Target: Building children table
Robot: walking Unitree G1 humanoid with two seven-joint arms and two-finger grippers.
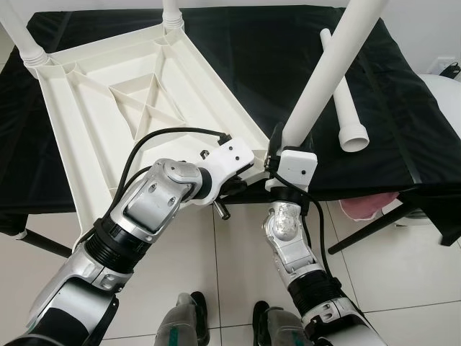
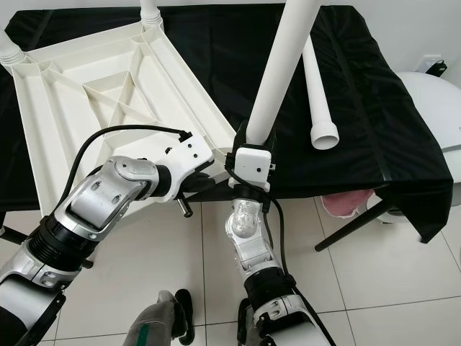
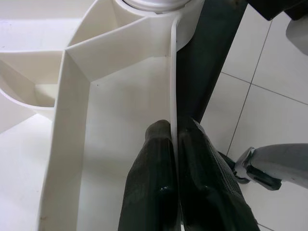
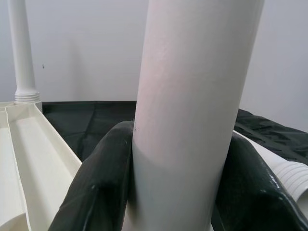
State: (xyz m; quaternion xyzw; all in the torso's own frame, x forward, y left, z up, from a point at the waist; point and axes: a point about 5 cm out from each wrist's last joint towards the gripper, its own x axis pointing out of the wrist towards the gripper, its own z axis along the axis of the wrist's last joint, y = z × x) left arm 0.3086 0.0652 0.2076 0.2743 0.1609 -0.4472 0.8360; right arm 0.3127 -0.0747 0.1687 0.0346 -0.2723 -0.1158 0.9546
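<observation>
Your right gripper (image 4: 175,192) is clamped around a white table leg (image 1: 328,79): in the right wrist view its two black fingers (image 4: 98,187) press against either side of the tube. In the left eye view that gripper sits just right of centre, at the near corner of the overturned white tabletop (image 1: 144,108), and the leg it holds rises steeply toward the upper right of the frame.

Your left gripper (image 3: 178,178) is pinched shut on the thin side rim of the tabletop. The left wrist view shows one finger on the inside of the rim and one on the outside, pressed flat against the plastic. In the left eye view this gripper is at centre frame, just left of the right gripper, on the same corner of the tabletop.

The tabletop lies underside up, its ribbed frame exposed, on a black cloth (image 1: 274,58) that covers the work surface. It fills the upper left of the frame, and its near corner overhangs the cloth's front edge. Two legs already stand in its far corners, one (image 1: 21,32) at the upper left edge and one (image 1: 173,11) at top centre.

A loose leg (image 1: 344,94) lies flat on the cloth in the upper right, just behind the one you hold. Below is a white tiled floor (image 1: 238,259).
</observation>
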